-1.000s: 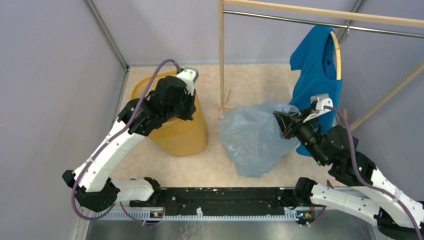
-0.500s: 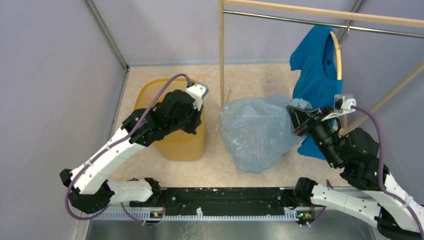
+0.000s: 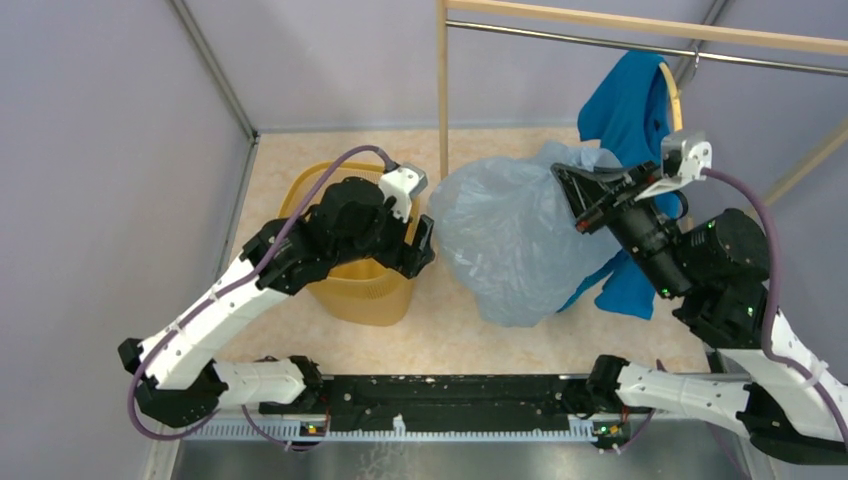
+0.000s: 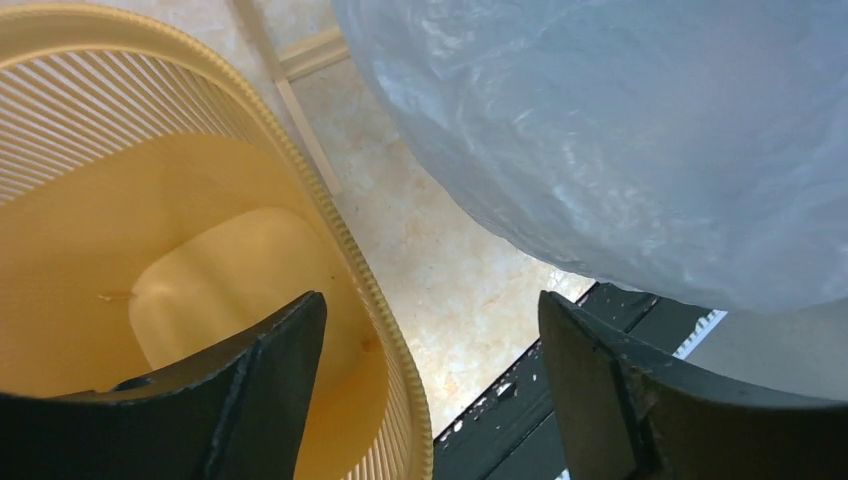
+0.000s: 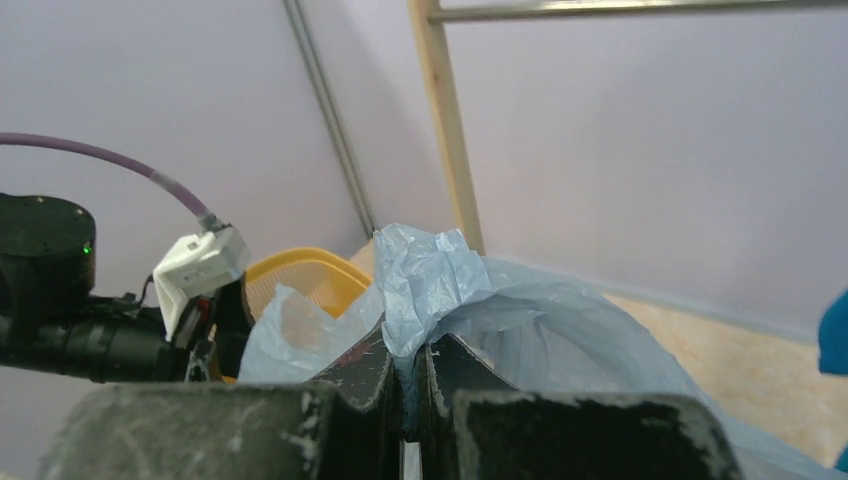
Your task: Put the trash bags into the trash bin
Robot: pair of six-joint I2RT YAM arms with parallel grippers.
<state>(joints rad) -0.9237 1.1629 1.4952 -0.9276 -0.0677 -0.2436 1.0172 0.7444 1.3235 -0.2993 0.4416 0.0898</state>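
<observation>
Left fingers (image 4: 255,400) spread wide apart; right fingers (image 5: 355,388) pressed tightly together, arm extended.

Left arm (image 3: 335,230) covers much of the trash bin's (image 3: 360,300) rim; right of the bin, the trash bag (image 3: 500,240) hides part of the blue shirt (image 3: 625,110).

Robotics lab test cell stocked with household goods: plain lilac-grey partition walls (image 3: 100,150) meet at a bare metal post (image 3: 219,75), and a black mounting rail (image 3: 450,392) carries two robot arms (image 3: 215,305). A wooden clothes rack (image 3: 441,100), a hung blue shirt (image 3: 630,110), a yellow mesh trash bin (image 3: 365,295) and a pale trash bag (image 3: 510,240) occupy the marbled beige tabletop (image 3: 450,335).
</observation>
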